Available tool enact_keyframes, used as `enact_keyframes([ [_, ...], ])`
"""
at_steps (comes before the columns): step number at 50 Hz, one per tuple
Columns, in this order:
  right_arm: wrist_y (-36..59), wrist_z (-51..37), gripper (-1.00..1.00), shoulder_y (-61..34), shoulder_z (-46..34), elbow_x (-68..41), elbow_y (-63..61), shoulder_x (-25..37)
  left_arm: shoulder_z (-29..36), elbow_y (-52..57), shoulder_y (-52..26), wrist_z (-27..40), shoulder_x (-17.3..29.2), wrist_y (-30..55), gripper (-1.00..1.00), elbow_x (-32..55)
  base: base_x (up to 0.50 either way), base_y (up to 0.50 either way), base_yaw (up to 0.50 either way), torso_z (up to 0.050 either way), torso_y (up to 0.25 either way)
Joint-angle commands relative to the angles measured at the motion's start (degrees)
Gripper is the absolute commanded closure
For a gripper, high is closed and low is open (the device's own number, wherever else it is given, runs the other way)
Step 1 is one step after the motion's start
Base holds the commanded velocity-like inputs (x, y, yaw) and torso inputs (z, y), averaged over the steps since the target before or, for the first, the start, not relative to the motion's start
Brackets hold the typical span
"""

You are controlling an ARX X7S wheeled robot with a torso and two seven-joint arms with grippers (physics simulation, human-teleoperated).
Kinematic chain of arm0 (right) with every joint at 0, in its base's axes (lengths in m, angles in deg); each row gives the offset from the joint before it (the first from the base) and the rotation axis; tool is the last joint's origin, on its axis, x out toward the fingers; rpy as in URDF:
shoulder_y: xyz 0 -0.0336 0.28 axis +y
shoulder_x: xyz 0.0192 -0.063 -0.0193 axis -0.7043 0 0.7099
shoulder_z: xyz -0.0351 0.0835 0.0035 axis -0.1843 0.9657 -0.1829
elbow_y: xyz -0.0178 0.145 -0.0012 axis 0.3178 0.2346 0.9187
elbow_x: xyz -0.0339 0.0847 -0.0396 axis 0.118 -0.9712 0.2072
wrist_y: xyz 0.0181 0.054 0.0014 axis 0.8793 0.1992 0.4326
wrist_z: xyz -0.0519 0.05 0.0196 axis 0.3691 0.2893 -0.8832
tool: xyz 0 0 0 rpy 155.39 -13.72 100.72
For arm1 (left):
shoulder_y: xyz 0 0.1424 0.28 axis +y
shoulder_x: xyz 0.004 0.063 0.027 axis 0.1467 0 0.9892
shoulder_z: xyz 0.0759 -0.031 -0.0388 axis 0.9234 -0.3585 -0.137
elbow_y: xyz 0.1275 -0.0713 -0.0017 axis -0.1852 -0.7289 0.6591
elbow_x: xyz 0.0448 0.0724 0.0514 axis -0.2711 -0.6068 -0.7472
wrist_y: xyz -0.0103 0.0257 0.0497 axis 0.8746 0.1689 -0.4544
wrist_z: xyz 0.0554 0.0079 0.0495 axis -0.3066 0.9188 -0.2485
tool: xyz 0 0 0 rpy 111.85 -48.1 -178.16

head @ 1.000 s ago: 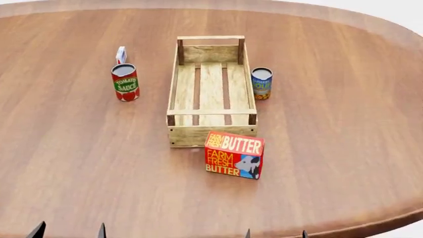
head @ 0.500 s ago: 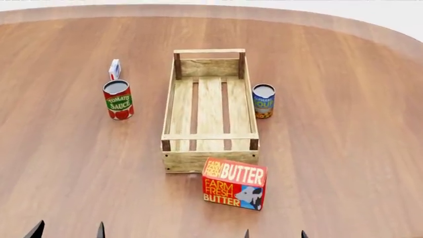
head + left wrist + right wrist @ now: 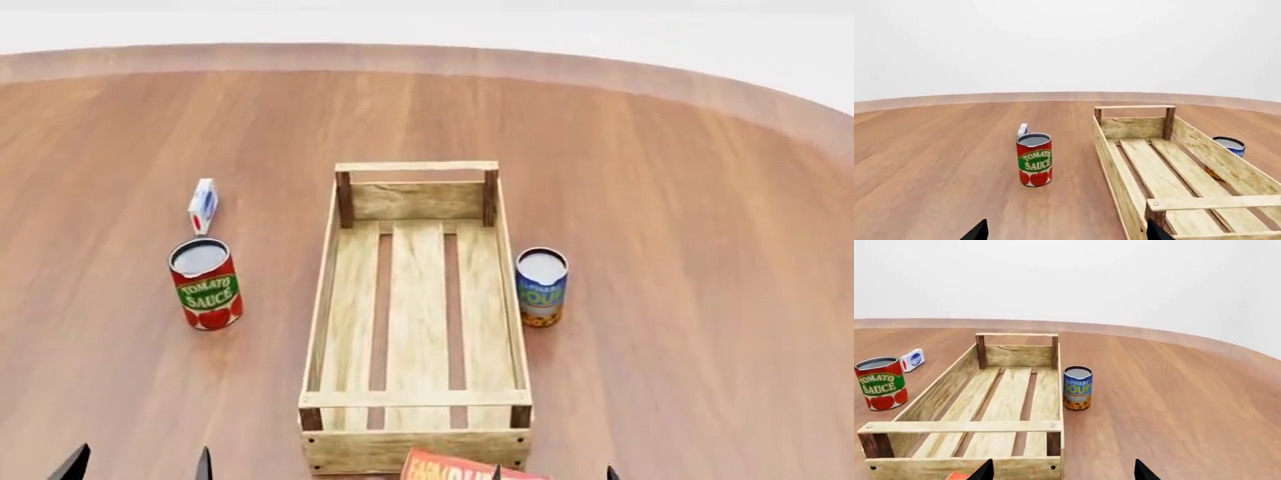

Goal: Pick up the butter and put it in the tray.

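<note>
"TOMATO SAUCE" is read on one red can, "SOUP" on one blue can, beside one tray; left gripper and right gripper are seen spread open, holding nothing.

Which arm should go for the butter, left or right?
Probably right. In the head view the butter sits at the tray's near right corner, just by the right gripper; the left gripper is farther off, nearer the tomato sauce can.

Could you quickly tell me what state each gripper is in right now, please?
Left gripper: open, holding nothing.
Right gripper: open, holding nothing.
</note>
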Motion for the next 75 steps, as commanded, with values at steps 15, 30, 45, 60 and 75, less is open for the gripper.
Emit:
enact_keyframes([
  [15,-1.08,-0.9,-1.0,0.02,-1.33,-0.92,0.21,1.0,1.22,-0.63,-0.07,1.14,0.98,-0.82,-1.0,0.78,0.5,0.0,0.0,0.0,0.001],
  [30,-0.85,-1.64,-1.0,-0.22,-2.07,-1.01,0.29,1.55,1.88,-0.34,-0.28,1.76,1.53,-0.42,-1.0,1.2,0.02,0.0,0.0,0.0,0.0],
  [45,15.92,-4.83,-1.0,0.26,0.6,-7.95,-18.2,3.46,1.52,8.0,1.34,3.1,2.9,6.28,-1.0,3.96,0.0,0.0,0.0,0.0,0.0],
  [60,75.8,-17.6,-1.0,-32.11,15.29,-33.94,-48.89,5.94,2.79,5.01,1.34,3.46,2.93,4.46,-1.0,3.22,0.0,0.0,0.0,0.0,0.0],
  [75,86.75,-64.94,-1.0,-63.53,4.19,-95.88,-22.51,19.85,3.24,2.52,1.05,3.86,3.08,2.58,-1.0,3.12,0.0,0.0,0.0,0.0,0.0],
])
